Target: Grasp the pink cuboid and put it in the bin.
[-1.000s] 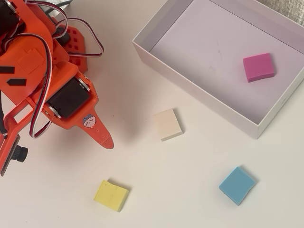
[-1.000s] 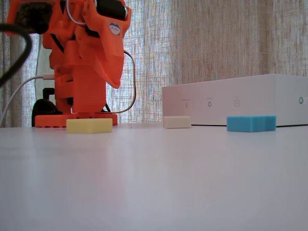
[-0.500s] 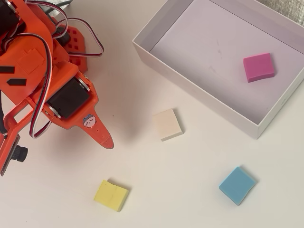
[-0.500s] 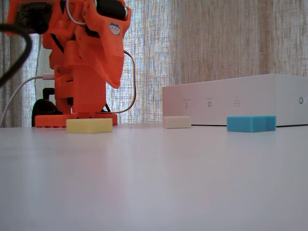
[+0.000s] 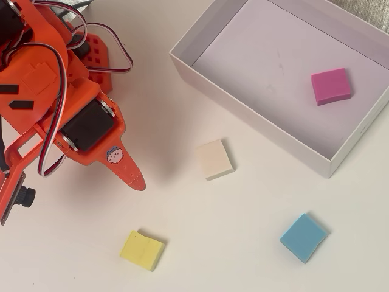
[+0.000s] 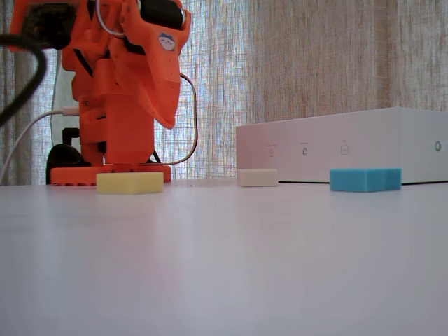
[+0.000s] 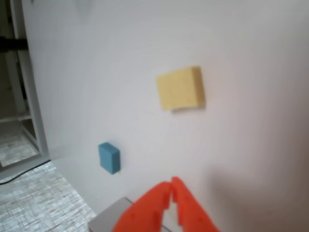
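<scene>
The pink cuboid (image 5: 330, 86) lies flat on the floor of the white bin (image 5: 261, 61), toward its right end in the overhead view. In the fixed view the bin (image 6: 336, 150) shows only its outer wall and the cuboid is hidden inside. My orange gripper (image 5: 137, 182) hangs shut and empty at the left, well away from the bin, pointing toward the table's front. In the wrist view the gripper (image 7: 172, 186) shows its two tips closed together with nothing between them. The fixed view shows the gripper (image 6: 171, 122) folded up near the arm's base.
A cream block (image 5: 214, 159) sits just outside the bin's near wall. A yellow block (image 5: 141, 250) and a blue block (image 5: 303, 237) lie toward the table's front. The arm's base and cables (image 5: 91, 52) fill the upper left.
</scene>
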